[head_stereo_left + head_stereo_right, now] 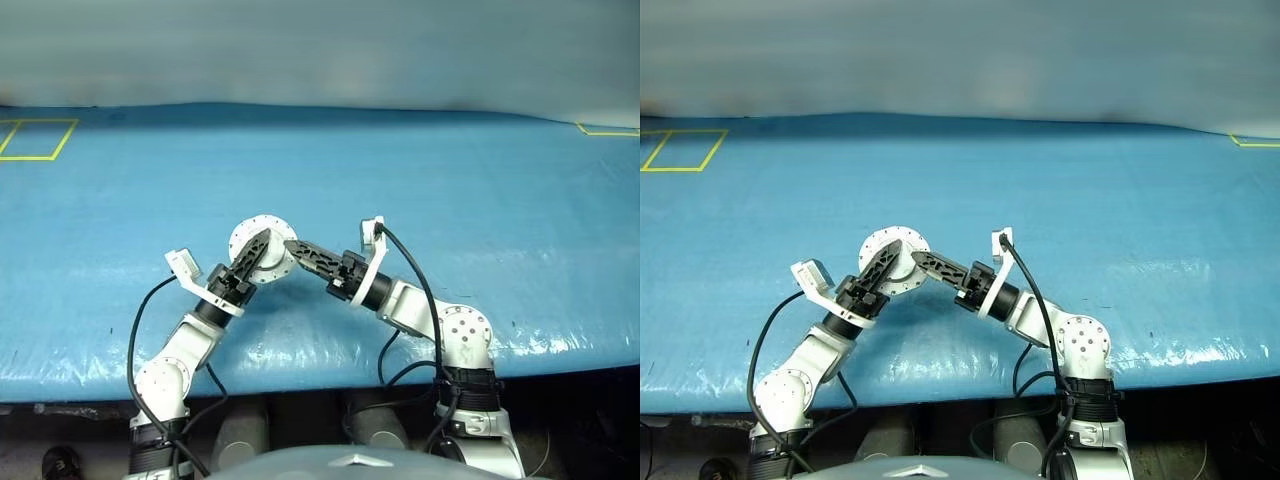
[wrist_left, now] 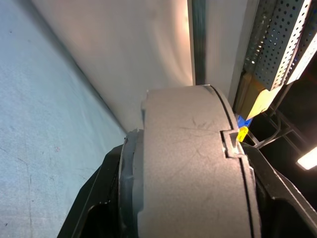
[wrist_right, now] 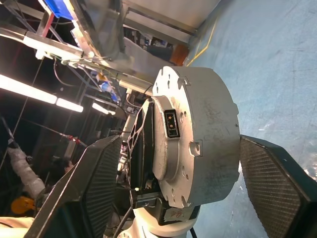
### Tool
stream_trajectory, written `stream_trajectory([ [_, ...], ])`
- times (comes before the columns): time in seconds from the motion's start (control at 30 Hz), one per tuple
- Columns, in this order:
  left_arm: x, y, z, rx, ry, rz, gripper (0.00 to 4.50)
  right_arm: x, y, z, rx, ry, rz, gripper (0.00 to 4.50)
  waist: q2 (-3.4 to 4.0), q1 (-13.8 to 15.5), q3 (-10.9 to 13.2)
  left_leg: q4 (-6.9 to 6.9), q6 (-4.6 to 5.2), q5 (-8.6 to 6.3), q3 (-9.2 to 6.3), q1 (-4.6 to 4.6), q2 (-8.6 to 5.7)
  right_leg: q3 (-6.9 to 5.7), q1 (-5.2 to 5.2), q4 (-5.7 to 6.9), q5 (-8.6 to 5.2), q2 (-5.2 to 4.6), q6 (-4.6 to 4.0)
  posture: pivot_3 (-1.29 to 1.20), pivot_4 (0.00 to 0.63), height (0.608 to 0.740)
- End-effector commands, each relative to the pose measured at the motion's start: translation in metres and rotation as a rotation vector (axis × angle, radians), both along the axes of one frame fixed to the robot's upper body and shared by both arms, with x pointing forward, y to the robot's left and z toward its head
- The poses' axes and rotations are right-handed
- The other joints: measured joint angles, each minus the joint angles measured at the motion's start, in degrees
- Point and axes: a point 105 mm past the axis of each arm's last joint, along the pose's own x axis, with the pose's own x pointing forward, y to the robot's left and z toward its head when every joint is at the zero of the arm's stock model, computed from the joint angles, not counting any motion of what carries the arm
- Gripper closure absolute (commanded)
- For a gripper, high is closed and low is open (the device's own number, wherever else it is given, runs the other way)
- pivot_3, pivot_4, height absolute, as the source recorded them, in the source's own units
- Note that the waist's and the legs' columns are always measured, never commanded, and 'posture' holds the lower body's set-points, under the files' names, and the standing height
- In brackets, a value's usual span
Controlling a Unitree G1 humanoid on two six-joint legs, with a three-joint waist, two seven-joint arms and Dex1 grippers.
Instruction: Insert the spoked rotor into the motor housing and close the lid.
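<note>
The motor housing hangs in the air above the blue table, clamped edge-on between the fingers of the left gripper. The lid appears shut onto it, so from here it reads as one closed silver drum. The right gripper sits just beside it on the opposite side, its fingers spread wide to either side of the drum and, as far as I can see, not pressing on it.

My worry is the single hold. With the right pincer standing off, the whole weight rides on the left pincer's pinch across a smooth round rim; a small twist or a slack squeeze could let the drum roll out and drop onto the table. If the lid is not fully seated, a knock could pop it open.

Beneath the pincers the table is covered in wrinkled blue sheeting, with yellow tape outlines well beyond the pincers at the far corners. Behind it stands a pale wall.
</note>
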Motion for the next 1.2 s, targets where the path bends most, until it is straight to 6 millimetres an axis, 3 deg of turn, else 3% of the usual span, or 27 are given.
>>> stream_trajectory([
  [0.03,0.006,0.011,0.004,0.014,-0.007,0.113,1.79,0.002,0.001,0.015,0.021,-0.073,-0.030,0.74,0.00,0.0,0.0,0.00,0.00,0.00,0.00,0.02,0.00,0.00,0.02,0.00,0.00,0.00,0.00,0.00,0.150,0.740],
  [0.2,0.027,0.061,-0.007,0.036,0.091,0.440,1.79,0.010,-0.004,0.006,-0.052,-0.077,-0.096,0.74,0.00,-0.2,0.0,0.08,0.00,0.00,-0.03,0.18,0.02,0.00,0.16,0.01,0.02,0.04,0.02,0.00,0.150,0.740],
  [0.5,0.043,0.147,-0.008,-0.016,0.203,0.857,1.79,0.011,-0.004,0.001,-0.096,-0.102,-0.104,0.74,-0.12,0.9,0.0,0.21,0.00,0.00,-0.23,0.05,0.01,-0.01,0.26,-0.09,0.08,0.14,0.02,0.00,0.150,0.740],
  [0.63,0.053,0.169,-0.026,0.107,0.365,0.927,1.79,0.013,-0.005,0.002,-0.076,-0.100,-0.121,0.74,-0.19,0.9,0.0,0.28,0.00,0.00,-0.27,0.10,0.00,-0.01,0.34,-0.09,0.10,0.15,0.05,0.00,0.150,0.740],
  [0.77,0.056,0.178,-0.038,0.172,0.438,0.931,1.79,0.014,-0.006,0.003,-0.071,-0.110,-0.128,0.74,-0.20,0.8,0.0,0.28,-0.01,0.00,-0.28,0.11,0.00,-0.02,0.36,-0.08,0.12,0.15,0.07,0.00,0.150,0.740],
  [0.8,0.055,0.179,-0.039,0.184,0.444,0.936,1.79,0.014,-0.005,0.003,-0.073,-0.113,-0.126,0.74,-0.20,0.8,0.0,0.28,-0.01,0.00,-0.29,0.12,0.00,-0.02,0.36,-0.06,0.12,0.15,0.07,0.00,0.150,0.740],
  [0.9,0.047,0.191,-0.034,0.209,0.436,1.002,1.08,0.014,-0.004,0.002,-0.078,-0.114,-0.121,0.71,-0.19,0.5,0.0,0.28,-0.01,0.00,-0.28,0.16,0.00,-0.02,0.37,-0.03,0.12,0.15,0.07,0.00,0.150,0.740],
  [1.0,0.030,0.215,-0.025,0.266,0.405,1.137,0.13,0.015,-0.003,0.000,-0.086,-0.107,-0.120,0.71,-0.17,0.1,0.0,0.27,-0.01,0.00,-0.28,0.19,0.01,-0.02,0.37,-0.02,0.12,0.16,0.06,0.00,0.150,0.740],
  [1.1,0.010,0.236,-0.017,0.332,0.375,1.251,0.05,0.018,-0.003,-0.003,-0.103,-0.098,-0.127,0.71,-0.18,-0.1,0.0,0.24,-0.01,0.00,-0.26,0.21,0.03,0.00,0.36,-0.02,0.12,0.16,0.03,0.00,0.150,0.740],
  [1.2,-0.006,0.247,0.007,0.351,0.257,1.360,0.05,0.019,-0.003,-0.004,-0.117,-0.108,-0.128,0.71,-0.19,0.2,0.0,0.24,-0.02,0.00,-0.27,0.18,0.03,-0.01,0.35,-0.02,0.12,0.16,0.03,0.00,0.150,0.740],
])
